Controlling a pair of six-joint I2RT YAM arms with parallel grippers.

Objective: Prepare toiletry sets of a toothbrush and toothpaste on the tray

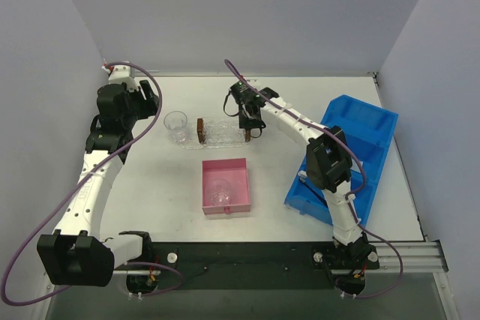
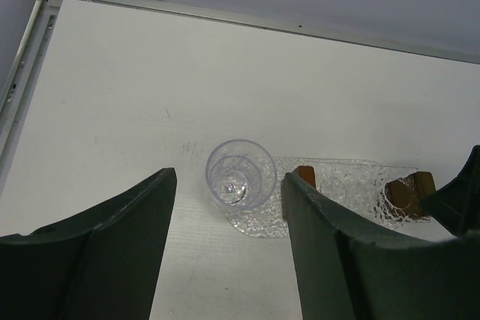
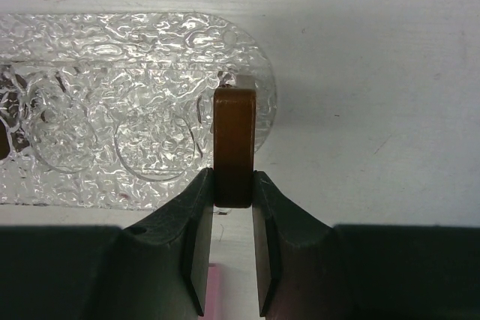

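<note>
While your right claw [image 3: 233, 185] is pinched nearly shut on the brown block [image 3: 234, 136] at the 3 o'clock end of the tray [image 3: 112, 50], which lies at 12 o'clock of the pink box [image 1: 225, 185], your left claw [image 2: 229, 185] gapes wide and empty near the clear cup [image 1: 176, 125] at the tray's 9 o'clock end.

Left tool [image 2: 229, 185] spread wide, clear cup [image 2: 234, 176] at tray [image 2: 351, 182] end, two brown blocks [image 2: 304, 177]
</note>
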